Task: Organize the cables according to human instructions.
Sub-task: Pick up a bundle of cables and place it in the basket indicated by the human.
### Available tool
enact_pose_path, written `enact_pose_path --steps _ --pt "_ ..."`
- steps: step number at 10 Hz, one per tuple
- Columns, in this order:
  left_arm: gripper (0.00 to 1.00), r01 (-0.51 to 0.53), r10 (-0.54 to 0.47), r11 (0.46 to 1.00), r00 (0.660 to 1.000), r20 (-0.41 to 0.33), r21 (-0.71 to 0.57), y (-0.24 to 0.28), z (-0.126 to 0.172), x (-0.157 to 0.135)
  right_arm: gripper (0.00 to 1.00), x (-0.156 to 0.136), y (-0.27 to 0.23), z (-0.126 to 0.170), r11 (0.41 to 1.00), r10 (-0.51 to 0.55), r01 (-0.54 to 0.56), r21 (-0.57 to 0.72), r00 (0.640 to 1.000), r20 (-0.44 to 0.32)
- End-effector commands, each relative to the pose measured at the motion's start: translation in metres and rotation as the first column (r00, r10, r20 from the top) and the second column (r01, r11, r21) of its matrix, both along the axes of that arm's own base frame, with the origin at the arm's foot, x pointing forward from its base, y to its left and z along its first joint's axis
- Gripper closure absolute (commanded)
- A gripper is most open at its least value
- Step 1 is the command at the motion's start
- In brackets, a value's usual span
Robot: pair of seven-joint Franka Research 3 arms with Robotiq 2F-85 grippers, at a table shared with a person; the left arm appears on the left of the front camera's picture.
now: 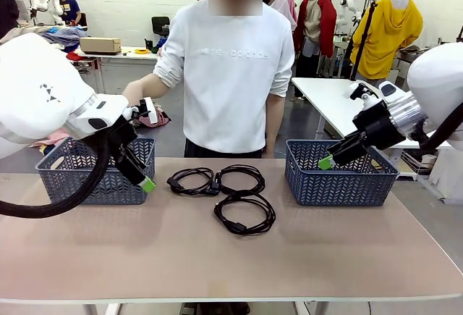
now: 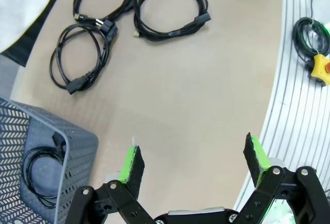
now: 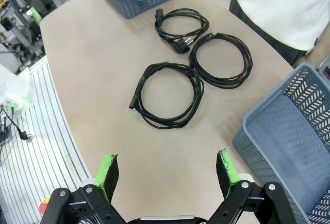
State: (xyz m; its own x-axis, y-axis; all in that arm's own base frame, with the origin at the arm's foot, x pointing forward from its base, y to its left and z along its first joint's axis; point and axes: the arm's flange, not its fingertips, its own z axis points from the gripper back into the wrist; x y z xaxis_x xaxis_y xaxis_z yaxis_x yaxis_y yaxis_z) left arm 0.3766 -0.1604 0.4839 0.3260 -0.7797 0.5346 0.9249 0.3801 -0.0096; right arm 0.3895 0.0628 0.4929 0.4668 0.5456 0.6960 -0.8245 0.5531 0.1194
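Shows three coiled cables [image 1: 215,182] at twelve o'clock, a fourth cable [image 2: 56,144] in the ten o'clock basket [image 1: 94,185]; left gripper [image 2: 193,162], right gripper [image 3: 167,175] spread, empty. Seems mid-sort; needs person's [image 1: 231,76] cue, then one coil pinched.

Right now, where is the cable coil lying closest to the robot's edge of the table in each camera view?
Front view: nearest coil, centre of the picture, a little below the middle.
Left wrist view: nearest coil, at the top, just right of middle.
Right wrist view: nearest coil, centre, slightly left.
Shared landmark: left basket, at left, bottom left and top in turn.
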Motion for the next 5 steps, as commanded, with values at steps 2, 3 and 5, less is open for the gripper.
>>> enact_pose_path --steps 2,3,5 --pt "0.00 -0.005 0.005 1.000 1.000 0.003 0.000 0.0005 0.0005 0.0034 0.00 0.0034 -0.0003 -0.0004 1.000 0.020 -0.020 0.018 1.000 0.021" --pt "0.00 -0.005 0.005 1.000 1.000 0.003 0.000 0.0005 0.0005 0.0034 0.00 0.0034 -0.0003 -0.0004 1.000 0.020 -0.020 0.018 1.000 0.021" --pt "0.00 -0.005 0.005 1.000 1.000 0.003 0.000 0.0005 0.0005 0.0034 0.00 0.0034 -0.0003 -0.0004 1.000 0.020 -0.020 0.018 1.000 0.021"
